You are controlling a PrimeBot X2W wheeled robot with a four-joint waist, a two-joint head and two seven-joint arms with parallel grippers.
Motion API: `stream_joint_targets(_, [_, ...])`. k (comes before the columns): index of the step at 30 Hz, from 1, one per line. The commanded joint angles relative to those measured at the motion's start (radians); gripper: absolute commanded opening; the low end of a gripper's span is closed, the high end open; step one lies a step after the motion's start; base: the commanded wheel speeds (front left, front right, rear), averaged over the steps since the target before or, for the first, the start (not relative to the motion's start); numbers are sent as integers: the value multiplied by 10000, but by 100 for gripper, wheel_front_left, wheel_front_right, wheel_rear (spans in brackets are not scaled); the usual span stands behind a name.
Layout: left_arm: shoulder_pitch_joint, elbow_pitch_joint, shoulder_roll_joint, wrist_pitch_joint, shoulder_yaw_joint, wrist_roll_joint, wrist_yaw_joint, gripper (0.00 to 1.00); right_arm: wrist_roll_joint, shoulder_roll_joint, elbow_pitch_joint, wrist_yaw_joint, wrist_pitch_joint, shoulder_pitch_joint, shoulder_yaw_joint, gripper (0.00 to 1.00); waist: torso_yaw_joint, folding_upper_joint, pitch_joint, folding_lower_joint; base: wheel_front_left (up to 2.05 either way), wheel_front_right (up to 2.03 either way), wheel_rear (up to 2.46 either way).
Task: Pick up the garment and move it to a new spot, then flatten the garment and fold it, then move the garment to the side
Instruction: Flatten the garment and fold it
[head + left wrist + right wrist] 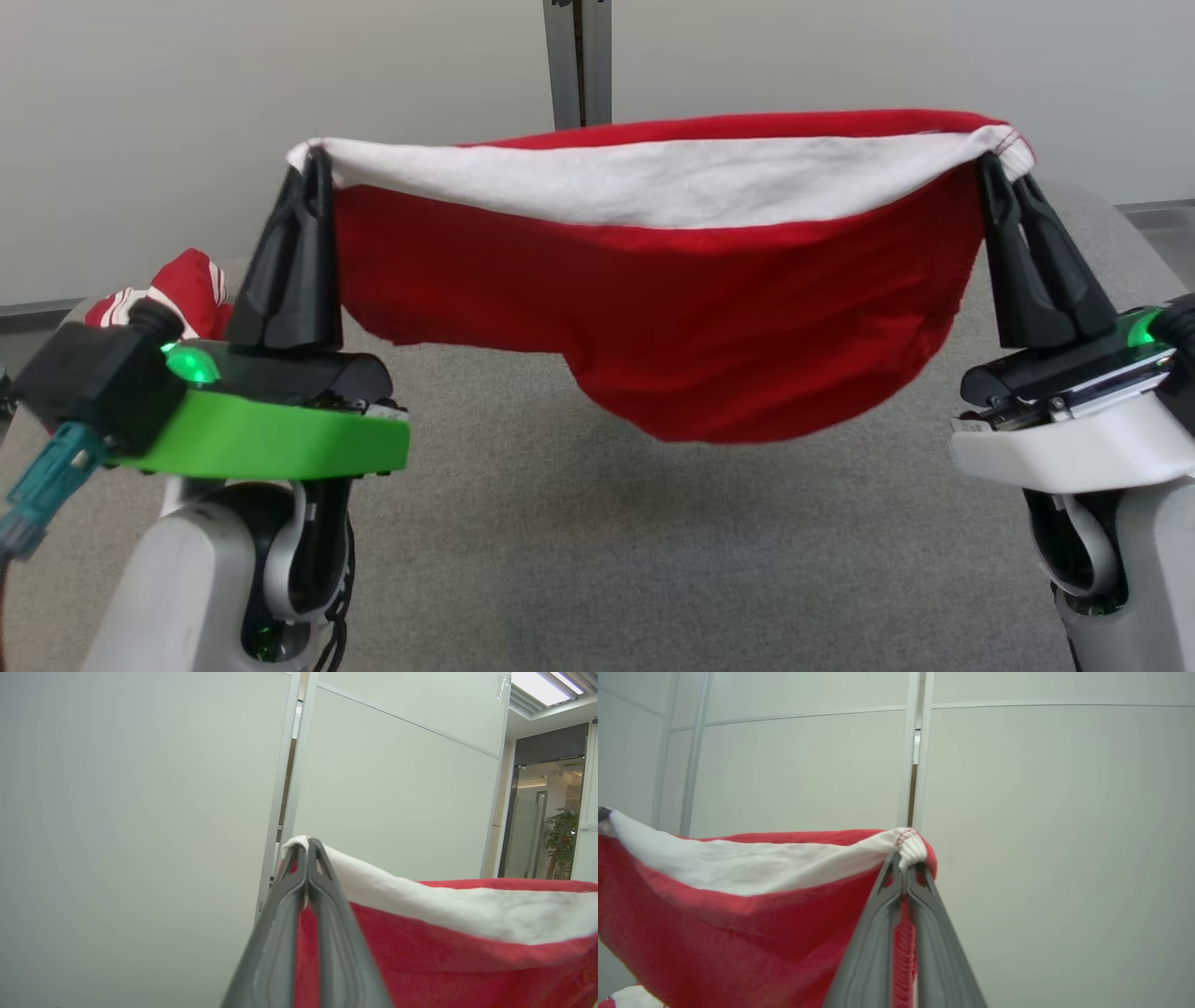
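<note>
The garment (672, 317) is red with a white inner band and hangs stretched in the air between both grippers, sagging in the middle above the grey table (560, 523). My left gripper (313, 163) is shut on its left top corner, fingers pointing up. My right gripper (994, 168) is shut on its right top corner. In the left wrist view the left gripper (307, 847) pinches the white edge of the garment (444, 952). In the right wrist view the right gripper (903, 865) clamps a bunched white and red corner of the garment (728, 914).
A second red and white cloth (182, 289) lies crumpled at the table's far left behind the left arm. Pale partition walls (280, 84) with a metal post (579, 56) stand behind the table. A doorway and a plant (560, 840) show at the left wrist view's right.
</note>
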Motion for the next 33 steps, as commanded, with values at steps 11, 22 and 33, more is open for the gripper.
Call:
stream_joint_targets(11, [-578,-2499,791,1267,260,735,576,0,786,156,-2366,-14,1559,483,-44,0,-177,0,304,0,0,0,0])
stream_joint_targets(22, [-3865,1043,948,1036,190,919,-406,0,1761,186,1655,-12,1233,-3508,1025,0,-148,0,3051,0,0,0,0])
stream_joint_targets(33, [-7923,5654,-90,-2291,285,1338,-1407,0,102,966,7735,-12,-1514,-8899,1274,0,177,0,5317,0,0,0,0])
